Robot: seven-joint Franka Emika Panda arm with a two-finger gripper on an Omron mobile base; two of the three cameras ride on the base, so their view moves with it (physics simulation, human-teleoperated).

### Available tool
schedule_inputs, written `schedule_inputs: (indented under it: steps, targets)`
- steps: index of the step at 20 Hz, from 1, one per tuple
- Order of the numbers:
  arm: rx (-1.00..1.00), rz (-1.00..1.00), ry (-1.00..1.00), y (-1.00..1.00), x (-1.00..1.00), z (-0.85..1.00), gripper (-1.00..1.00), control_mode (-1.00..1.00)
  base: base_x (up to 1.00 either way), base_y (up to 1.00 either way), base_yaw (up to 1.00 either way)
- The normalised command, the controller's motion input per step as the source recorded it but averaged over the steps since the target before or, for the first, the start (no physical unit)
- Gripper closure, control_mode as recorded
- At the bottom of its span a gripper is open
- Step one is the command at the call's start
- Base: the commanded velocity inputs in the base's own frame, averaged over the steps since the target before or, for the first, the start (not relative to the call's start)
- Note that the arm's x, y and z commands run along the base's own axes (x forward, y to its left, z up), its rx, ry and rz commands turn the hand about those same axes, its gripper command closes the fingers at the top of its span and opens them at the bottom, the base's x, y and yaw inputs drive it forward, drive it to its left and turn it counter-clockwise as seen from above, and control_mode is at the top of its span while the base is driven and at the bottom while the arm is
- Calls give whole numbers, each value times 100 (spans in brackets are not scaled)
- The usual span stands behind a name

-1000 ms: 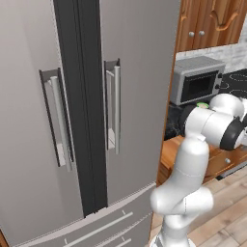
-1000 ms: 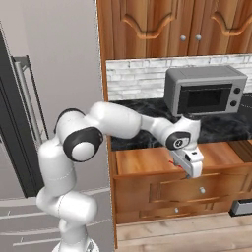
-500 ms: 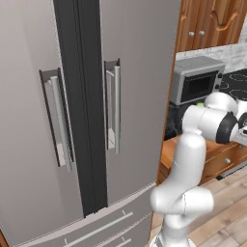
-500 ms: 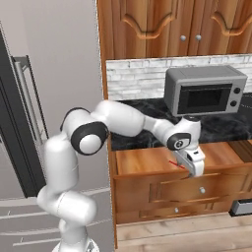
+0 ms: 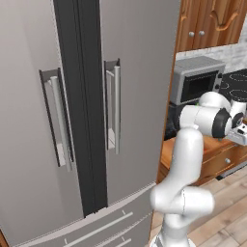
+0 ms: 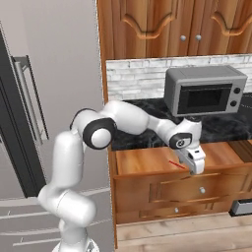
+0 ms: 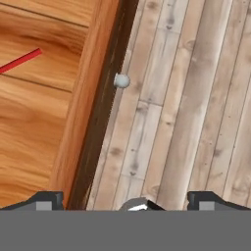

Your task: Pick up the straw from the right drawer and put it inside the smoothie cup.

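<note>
The right drawer (image 6: 147, 160) stands pulled out under the counter, its warm wood floor showing. The straw (image 6: 175, 164), a thin red stick, lies on that floor near the front middle. In the hand view the straw (image 7: 19, 61) is at the upper left, inside the drawer (image 7: 29, 127). My gripper (image 6: 193, 165) hangs open over the drawer's front panel, just right of the straw. Its fingertips (image 7: 46, 200) straddle the panel's top edge, with nothing between them. The smoothie cup is hidden.
A grey microwave (image 6: 204, 91) sits on the dark counter behind my wrist. A round knob (image 7: 121, 80) sticks out of the drawer front above the plank floor (image 7: 196, 122). A tall grey fridge (image 5: 72, 111) stands at the left, and carved cabinets (image 6: 172, 29) hang above.
The gripper has shifted slightly right and higher, out over the drawer's front edge. Its jaws have stayed wide, and the straw has not moved.
</note>
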Motion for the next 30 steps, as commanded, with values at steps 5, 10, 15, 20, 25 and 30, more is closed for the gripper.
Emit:
schedule_inputs:
  steps: [5,10,15,20,25,30]
  targets:
    - [0,0,0,-1,35,-38,-100,-100,0,0,0]
    - [0,0,-1,-2,30,-37,-100,-100,0,0,0]
    - [0,-1,-2,-6,32,-35,-100,-100,0,0,0]
    - [0,0,-4,-12,25,-28,-100,-100,0,0,0]
    - [0,0,-3,-11,5,-18,-100,-100,0,0,0]
    - [0,0,0,-2,-3,-1,-100,-100,0,0,0]
